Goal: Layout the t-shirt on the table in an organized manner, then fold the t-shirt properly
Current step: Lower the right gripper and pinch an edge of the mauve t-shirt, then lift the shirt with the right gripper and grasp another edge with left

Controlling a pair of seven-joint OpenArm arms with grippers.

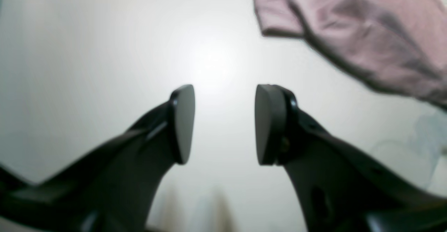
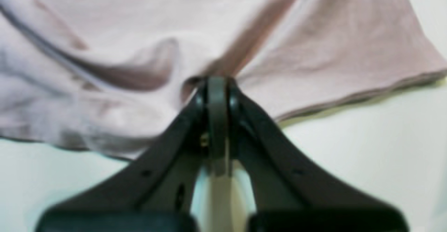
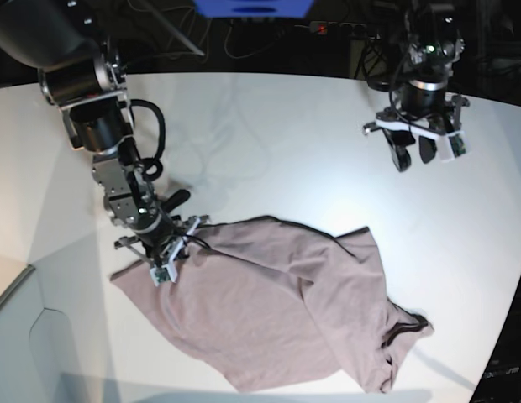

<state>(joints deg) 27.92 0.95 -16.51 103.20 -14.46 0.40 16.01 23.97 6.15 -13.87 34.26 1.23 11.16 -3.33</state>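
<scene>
One claw, the right claw [image 2: 217,85], is pinched tight on the t-shirt [image 3: 277,311] crumpled on the worktop [image 3: 269,143]; the left claw [image 1: 223,123] hangs open, holding nothing (far off). Pulling alone could bunch it more.

The right gripper [image 2: 217,85] is reached low, wrist angled down, its jaws pressed together with a fold of the t-shirt [image 3: 277,311] pinched between the fingertips. The left gripper [image 1: 224,123] hangs raised on its arm, pads [image 1: 184,122] facing each other with a clear gap between, holding nothing
</scene>
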